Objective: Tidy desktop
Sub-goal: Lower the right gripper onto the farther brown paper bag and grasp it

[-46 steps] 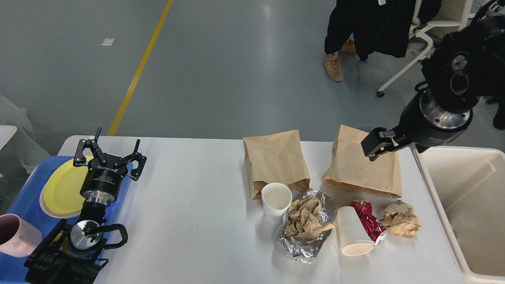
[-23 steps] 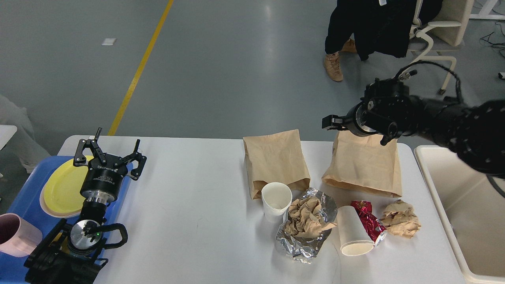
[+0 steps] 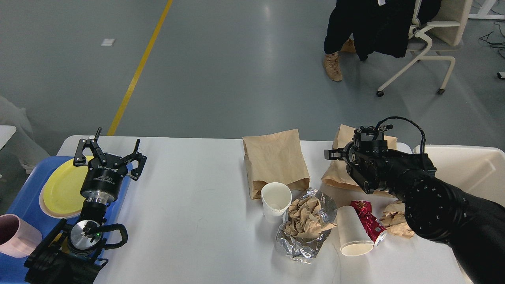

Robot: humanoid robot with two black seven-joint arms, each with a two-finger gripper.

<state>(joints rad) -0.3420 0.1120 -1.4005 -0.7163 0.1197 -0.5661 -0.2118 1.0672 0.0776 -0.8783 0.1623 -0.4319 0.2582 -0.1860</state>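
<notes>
The white desktop [image 3: 189,205] carries litter on its right half. Two brown paper bags lie at the back, one [image 3: 274,159] central and one [image 3: 339,173] partly hidden by my right arm. In front stand an upright white paper cup [image 3: 276,200], crumpled foil holding brown paper [image 3: 303,227], a tipped paper cup [image 3: 352,232], a red wrapper [image 3: 367,221] and a crumpled paper ball [image 3: 394,225]. My right gripper [image 3: 330,154] hovers over the right bag, dark and end-on. My left gripper [image 3: 110,156] is open above the tray's right edge, holding nothing.
A blue tray [image 3: 27,197] at the left holds a yellow plate [image 3: 63,185] and a pink cup [image 3: 15,234]. A cream bin [image 3: 469,165] stands past the table's right end. A seated person [image 3: 367,27] and an office chair [image 3: 430,43] are behind the table.
My right arm has swung down and leftward from high over the bin to low over the right paper bag. The left arm and the litter have not moved.
</notes>
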